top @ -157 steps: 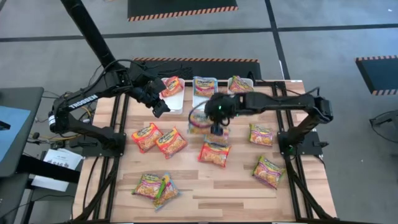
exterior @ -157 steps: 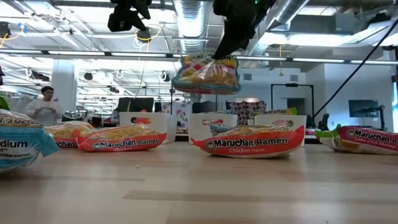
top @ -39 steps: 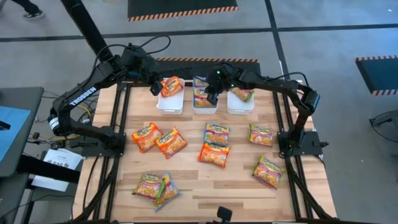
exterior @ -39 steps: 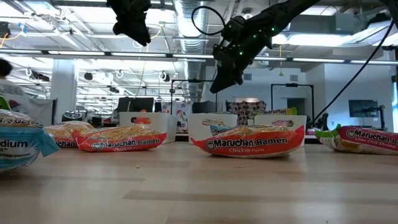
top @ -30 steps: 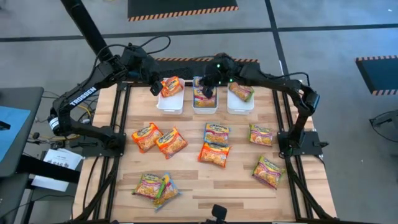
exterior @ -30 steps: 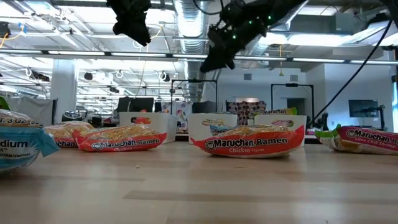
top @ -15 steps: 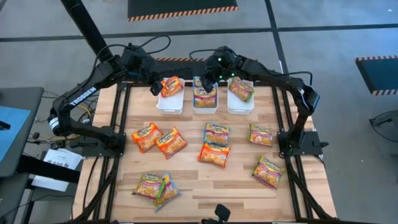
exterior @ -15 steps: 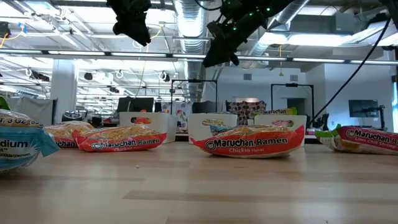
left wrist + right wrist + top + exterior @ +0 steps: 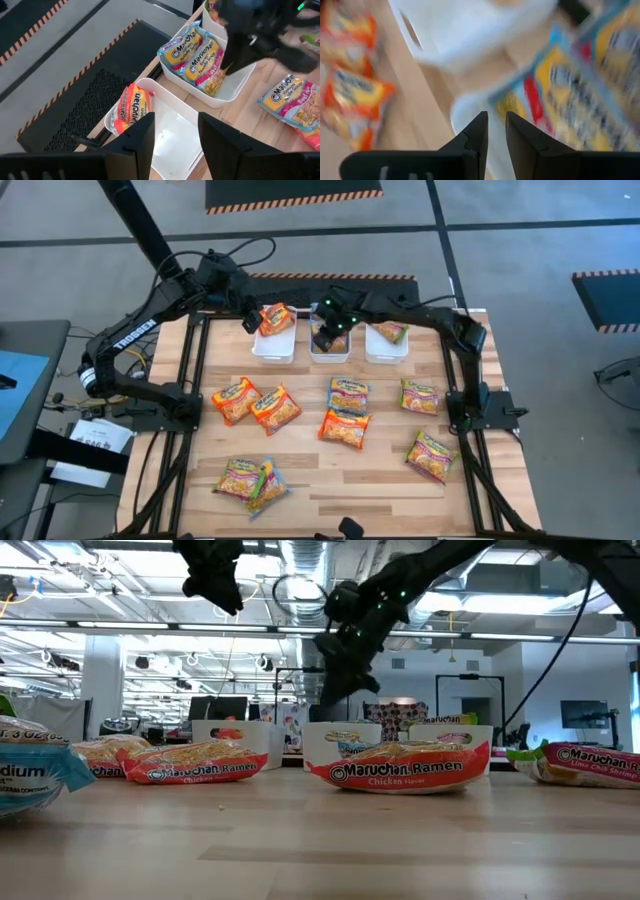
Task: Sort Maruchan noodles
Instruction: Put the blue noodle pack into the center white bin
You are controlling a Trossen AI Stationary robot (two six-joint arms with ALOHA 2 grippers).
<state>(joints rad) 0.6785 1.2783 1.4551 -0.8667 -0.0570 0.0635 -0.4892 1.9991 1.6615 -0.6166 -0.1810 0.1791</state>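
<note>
Blue packets [image 9: 330, 336] half hidden under right hand [image 9: 322, 340].

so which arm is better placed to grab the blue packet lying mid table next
Right. Its claw hangs over the middle white plastic bin, just beyond the blue-edged shiny ramen packet; the left claw waits farther off by the left bin.

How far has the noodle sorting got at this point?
Done: packets lie in all three bins, orange, blue and green. In hand: nothing; the right gripper hangs empty over the middle bin, the left gripper by the left bin. Left: eight packets on the table.
</note>
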